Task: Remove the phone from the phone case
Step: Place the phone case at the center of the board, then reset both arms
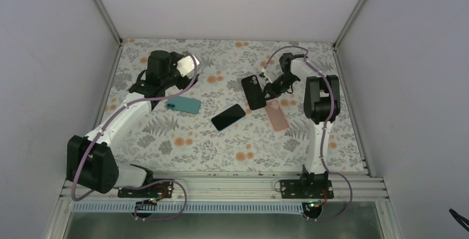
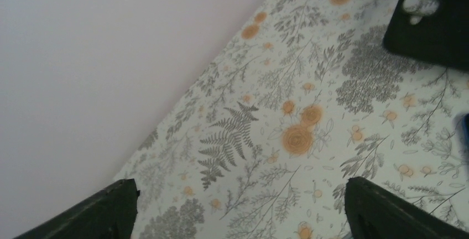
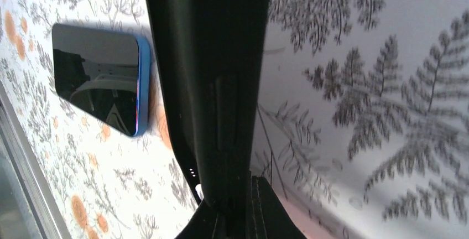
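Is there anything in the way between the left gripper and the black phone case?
Nothing visible. Only bare flowered tablecloth lies between the open left gripper and the black case, which the right gripper holds. The teal case lies off that line, nearer the arm bases.

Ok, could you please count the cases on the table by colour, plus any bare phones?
Teal case: 1
Black case: 1
Pink case: 1
Phone: 1
Total: 4
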You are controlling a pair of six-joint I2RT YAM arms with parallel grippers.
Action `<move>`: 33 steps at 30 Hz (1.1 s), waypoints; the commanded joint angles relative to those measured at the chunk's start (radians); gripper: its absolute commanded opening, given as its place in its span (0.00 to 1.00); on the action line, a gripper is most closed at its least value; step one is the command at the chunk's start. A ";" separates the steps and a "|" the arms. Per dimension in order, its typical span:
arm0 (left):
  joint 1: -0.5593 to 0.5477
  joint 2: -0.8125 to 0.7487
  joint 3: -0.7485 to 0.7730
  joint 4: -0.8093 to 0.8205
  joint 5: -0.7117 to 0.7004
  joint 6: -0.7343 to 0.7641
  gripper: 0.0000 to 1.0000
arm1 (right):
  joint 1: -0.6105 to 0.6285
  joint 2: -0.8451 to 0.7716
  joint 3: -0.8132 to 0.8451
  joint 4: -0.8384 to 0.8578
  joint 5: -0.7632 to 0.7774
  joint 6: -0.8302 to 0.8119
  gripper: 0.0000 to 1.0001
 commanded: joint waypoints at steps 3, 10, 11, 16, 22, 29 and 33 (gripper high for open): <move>0.016 -0.047 0.036 -0.028 0.082 -0.014 1.00 | 0.028 0.082 0.091 0.023 -0.065 0.014 0.15; 0.023 -0.044 0.056 -0.052 0.107 -0.018 1.00 | 0.026 0.082 0.130 0.033 -0.005 0.048 0.98; 0.024 -0.044 0.061 -0.059 0.110 -0.016 1.00 | 0.027 0.068 0.127 0.034 0.010 0.049 1.00; 0.031 -0.043 0.077 -0.089 0.122 -0.001 1.00 | 0.027 -0.070 0.082 0.059 0.115 0.061 1.00; 0.037 -0.010 0.163 -0.215 0.188 0.011 1.00 | 0.026 -0.313 -0.004 0.040 0.140 0.045 1.00; 0.039 0.014 0.223 -0.261 0.167 0.006 1.00 | 0.015 -0.614 -0.282 0.273 0.244 0.108 1.00; 0.043 0.035 0.250 -0.276 0.142 -0.004 1.00 | 0.006 -0.665 -0.390 0.424 0.234 0.149 1.00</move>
